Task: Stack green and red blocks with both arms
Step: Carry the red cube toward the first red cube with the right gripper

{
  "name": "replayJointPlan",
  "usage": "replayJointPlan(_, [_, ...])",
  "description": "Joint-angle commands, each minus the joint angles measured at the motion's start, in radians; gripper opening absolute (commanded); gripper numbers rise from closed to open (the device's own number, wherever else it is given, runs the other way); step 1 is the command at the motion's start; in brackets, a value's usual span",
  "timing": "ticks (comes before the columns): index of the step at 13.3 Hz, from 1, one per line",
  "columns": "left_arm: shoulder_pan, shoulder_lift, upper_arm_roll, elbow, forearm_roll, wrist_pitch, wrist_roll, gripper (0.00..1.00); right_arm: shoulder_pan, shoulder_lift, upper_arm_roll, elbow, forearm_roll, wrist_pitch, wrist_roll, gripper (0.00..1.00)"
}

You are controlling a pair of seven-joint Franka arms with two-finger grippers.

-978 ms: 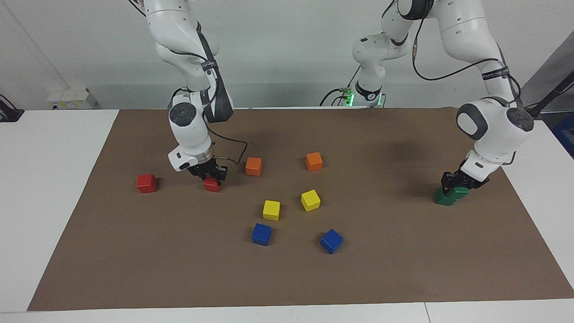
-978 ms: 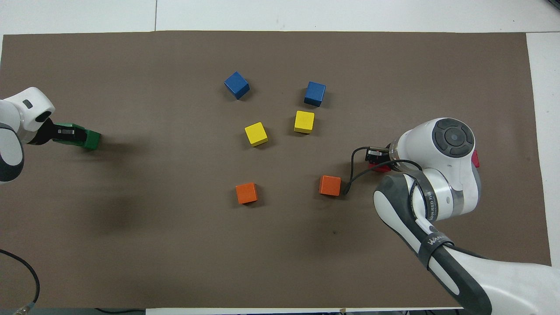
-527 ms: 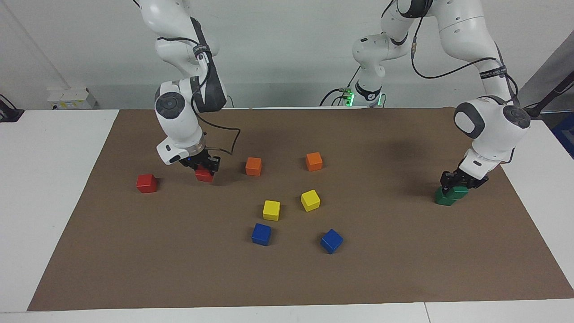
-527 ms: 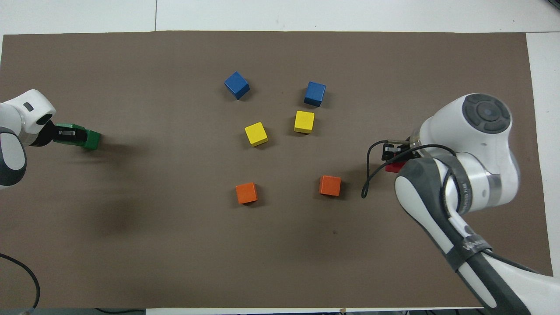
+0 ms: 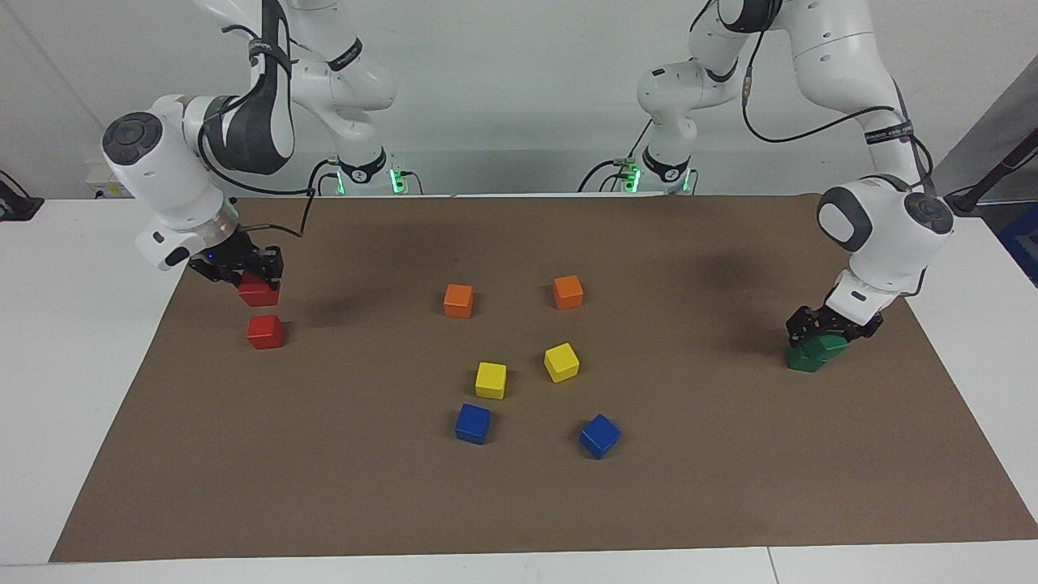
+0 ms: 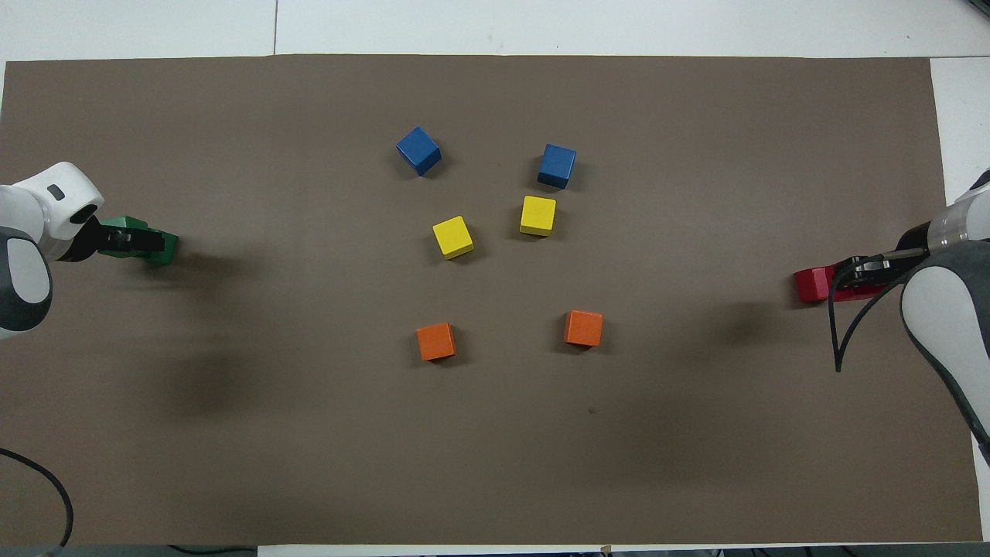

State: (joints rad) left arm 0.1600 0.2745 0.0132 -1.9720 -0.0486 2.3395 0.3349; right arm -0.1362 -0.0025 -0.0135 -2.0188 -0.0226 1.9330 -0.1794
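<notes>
Two white arms, each with a block at one end of a brown mat (image 5: 730, 487).

Right gripper (image 5: 258, 273) pinches a red block (image 5: 259, 292) in the air over a second red block (image 5: 265, 332). Left gripper (image 5: 829, 328) is on the tilted top green block (image 5: 821, 347) of a pair — whether it is clamped, I cannot tell.

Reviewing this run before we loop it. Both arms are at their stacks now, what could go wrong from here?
1. The right gripper holds a red block in the air over the other red block; released off-centre, it may slide off.
2. At the left gripper, the upper green block looks tilted on the lower green block; a nudge from the gripper could topple it.
</notes>
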Motion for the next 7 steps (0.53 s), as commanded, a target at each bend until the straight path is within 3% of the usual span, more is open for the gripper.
replayJointPlan(1, [-0.008,-0.023,0.005,0.079,-0.016,-0.118,0.003,1.00,-0.028,0.002,0.015,-0.015,-0.017,0.047,-0.019,0.00])
replayJointPlan(5, [-0.010,-0.031,0.002,0.299,-0.016,-0.363,-0.008,1.00,-0.049,0.030,0.015,-0.041,-0.017,0.125,-0.019,0.00])
replayJointPlan(7, [-0.013,-0.063,-0.007,0.355,-0.002,-0.460,-0.065,1.00,-0.057,0.045,0.015,-0.044,-0.017,0.141,-0.019,0.00])
